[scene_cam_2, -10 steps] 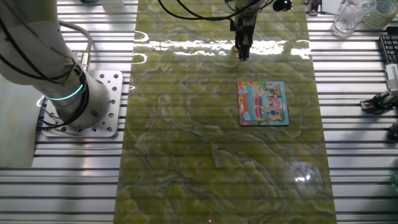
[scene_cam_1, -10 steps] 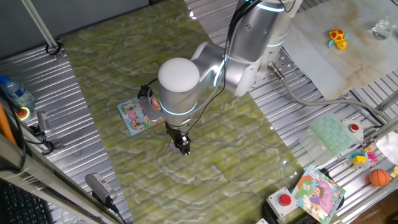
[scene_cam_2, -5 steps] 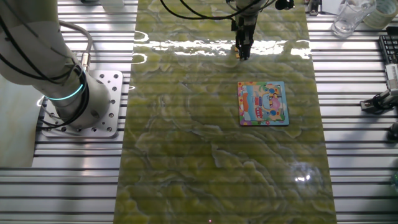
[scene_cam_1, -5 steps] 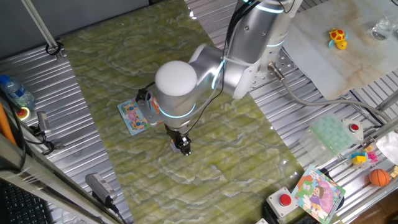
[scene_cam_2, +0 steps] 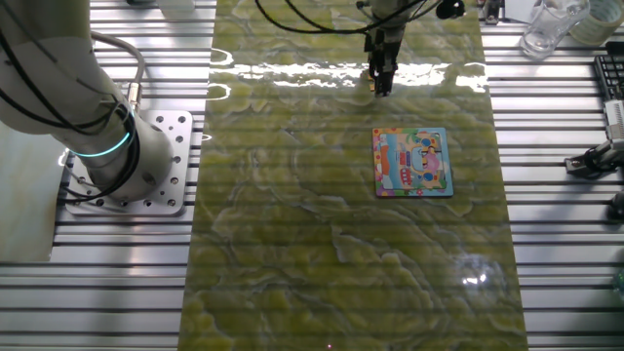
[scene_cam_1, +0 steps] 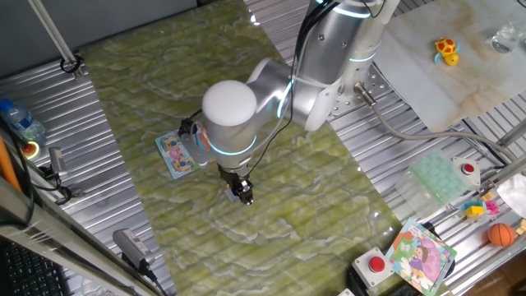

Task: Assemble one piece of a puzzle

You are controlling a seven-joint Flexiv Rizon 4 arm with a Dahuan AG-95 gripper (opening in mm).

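The puzzle (scene_cam_1: 175,153) is a small square board with a light blue border and a colourful picture. It lies flat on the green marbled mat, and my arm hides part of it in this view. It shows whole in the other fixed view (scene_cam_2: 412,162). My gripper (scene_cam_1: 240,194) points down at the mat right of the board, at the mat's far end in the other view (scene_cam_2: 380,86). Its fingers are close together on a tiny light piece (scene_cam_1: 233,194), which barely shows. The gripper stands apart from the board.
A larger cartoon-girl board (scene_cam_1: 421,255) lies at the front right beside a red-button box (scene_cam_1: 376,266). An orange ball (scene_cam_1: 501,234), a yellow toy (scene_cam_1: 446,51) and a plastic bottle (scene_cam_1: 23,123) sit off the mat. My arm's base (scene_cam_2: 127,156) stands right of the mat.
My arm has shifted slightly to the left, and the gripper has hardly moved. The puzzle board has not moved.
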